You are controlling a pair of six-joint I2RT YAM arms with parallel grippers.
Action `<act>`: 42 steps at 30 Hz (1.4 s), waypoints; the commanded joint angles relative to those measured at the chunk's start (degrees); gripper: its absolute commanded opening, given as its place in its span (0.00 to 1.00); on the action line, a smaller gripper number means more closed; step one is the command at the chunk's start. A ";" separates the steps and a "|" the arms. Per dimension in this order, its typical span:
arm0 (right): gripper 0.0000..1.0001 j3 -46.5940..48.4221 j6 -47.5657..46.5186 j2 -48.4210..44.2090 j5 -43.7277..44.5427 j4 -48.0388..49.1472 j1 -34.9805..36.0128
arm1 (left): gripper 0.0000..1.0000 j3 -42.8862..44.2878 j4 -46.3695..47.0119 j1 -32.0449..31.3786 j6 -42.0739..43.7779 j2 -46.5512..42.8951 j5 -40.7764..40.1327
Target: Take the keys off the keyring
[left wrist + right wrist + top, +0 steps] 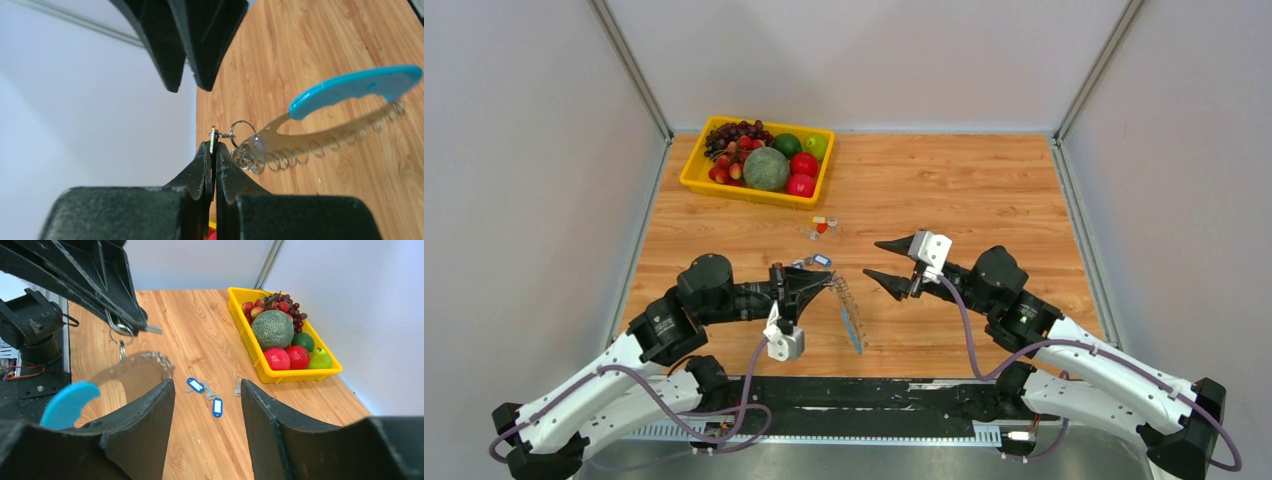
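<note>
My left gripper (828, 284) is shut on a small silvery key (213, 136). A little split ring (243, 131) links that key to the keyring (320, 142), which hangs free from it above the table. The keyring's blue arc (356, 89) points away and its coil of small metal rings (280, 160) lines the band. In the top view the keyring (852, 322) hangs to the right of my left gripper. My right gripper (874, 258) is open and empty just right of it; its fingers (145, 425) frame loose blue-tagged keys (217, 406) on the table.
A yellow tray (692, 178) of fruit stands at the back left. Loose keys with red and yellow tags (822, 226) lie in front of it, and a blue-tagged key (821, 261) lies near my left gripper. Grey walls enclose the wooden table (984, 200).
</note>
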 commanded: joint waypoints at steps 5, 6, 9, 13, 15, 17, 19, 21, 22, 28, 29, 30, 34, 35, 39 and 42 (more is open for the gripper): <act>0.58 2.69 3.39 -1.77 1.70 2.17 0.04 | 0.00 -0.79 4.84 -0.28 -15.87 -5.10 -6.17; 0.58 2.81 3.56 -1.80 1.91 2.18 0.10 | 0.00 -0.52 4.70 -0.28 -17.33 -4.99 -7.58; 0.58 3.24 4.26 -1.69 2.58 2.18 0.07 | 0.00 0.33 3.37 -0.24 -24.68 -4.48 -10.33; 0.58 3.82 5.28 -1.39 3.16 2.22 0.09 | 0.00 2.93 1.06 -0.28 -34.64 -2.23 -16.57; 0.58 4.12 5.67 -1.23 3.70 2.24 0.11 | 0.00 4.60 -0.47 -0.26 -39.14 -0.47 -20.01; 0.58 4.33 6.08 -1.09 4.52 2.25 0.09 | 0.00 6.70 -2.70 -0.21 -43.45 1.84 -22.81; 0.59 4.37 6.38 -1.11 4.92 2.35 0.06 | 0.00 9.08 -5.41 -0.23 -47.57 4.61 -25.48; 0.59 4.50 6.80 -1.04 5.60 2.35 0.12 | 0.00 11.25 -8.07 -0.25 -51.23 7.41 -28.70; 0.59 4.58 7.00 -1.00 5.83 2.35 0.04 | 0.00 12.47 -8.83 -0.18 -53.54 9.22 -29.82; 0.61 4.39 7.68 -1.47 6.09 2.36 0.13 | 0.00 14.68 -11.45 -0.21 -62.89 13.14 -38.80; 0.61 4.32 7.68 -1.56 6.17 2.38 0.12 | 0.00 14.69 -11.44 -0.20 -64.09 13.33 -41.51; 0.61 4.26 7.68 -1.75 6.18 2.43 0.04 | 0.00 14.67 -11.39 -0.22 -66.86 13.36 -43.30; 0.62 3.88 7.90 -2.21 6.37 2.72 0.08 | 0.00 15.24 -13.19 -0.20 -72.35 13.82 -50.09; 0.62 3.77 7.94 -2.20 6.35 2.83 0.04 | 0.00 15.77 -13.71 -0.24 -74.22 14.29 -51.87; 0.62 4.04 8.57 -1.48 5.66 3.39 0.03 | 0.00 18.06 -18.04 -0.23 -78.63 16.30 -55.12; 0.62 4.99 9.71 -0.08 4.75 3.59 0.04 | 0.00 19.28 -21.11 -0.24 -81.52 17.45 -56.75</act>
